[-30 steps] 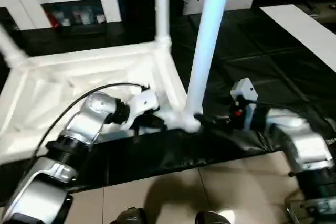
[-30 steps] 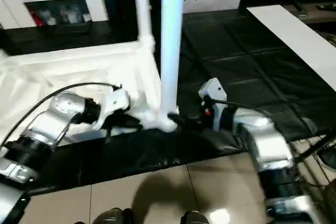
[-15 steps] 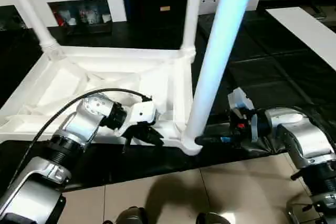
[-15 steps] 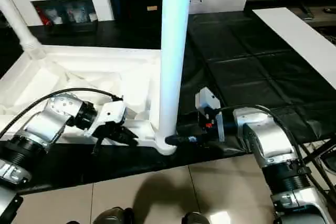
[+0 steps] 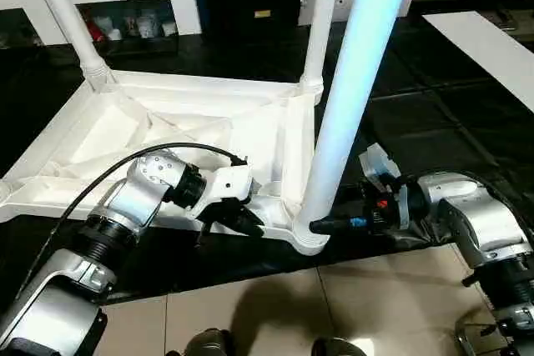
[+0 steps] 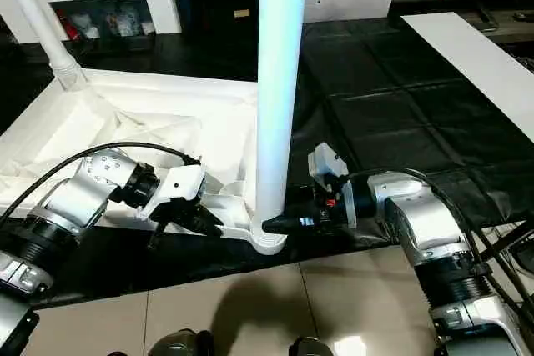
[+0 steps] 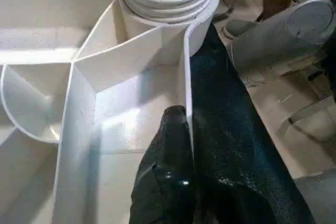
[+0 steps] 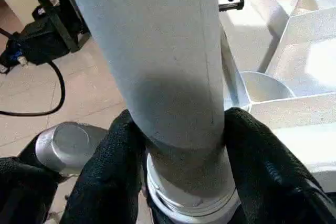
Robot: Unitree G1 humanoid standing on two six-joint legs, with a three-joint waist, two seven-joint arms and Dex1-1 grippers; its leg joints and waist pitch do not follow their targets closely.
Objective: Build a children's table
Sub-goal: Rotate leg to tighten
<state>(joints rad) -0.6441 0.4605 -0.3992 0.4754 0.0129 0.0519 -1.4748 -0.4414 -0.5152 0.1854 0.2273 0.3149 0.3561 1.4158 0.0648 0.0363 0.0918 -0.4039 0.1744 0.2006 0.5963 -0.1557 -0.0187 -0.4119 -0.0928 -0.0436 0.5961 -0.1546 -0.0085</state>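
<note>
The right gripper (image 8: 178,182) is clamping the stiff, light-looking leg (image 5: 350,97) low (best grip); the left gripper (image 7: 176,145) is pinching the tabletop rim (image 7: 186,77).

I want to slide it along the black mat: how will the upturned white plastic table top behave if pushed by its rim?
The white plastic table top looks thin-walled and ribbed, so probably light yet stiff. With tall white tube legs standing in its corners, it may rock. The left hand pinches its rim, which probably steadies it.

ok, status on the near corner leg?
Right end effector shut on near leg, seated in corner socket. Left end effector pinching tabletop rim. Nothing obstructing.
</note>
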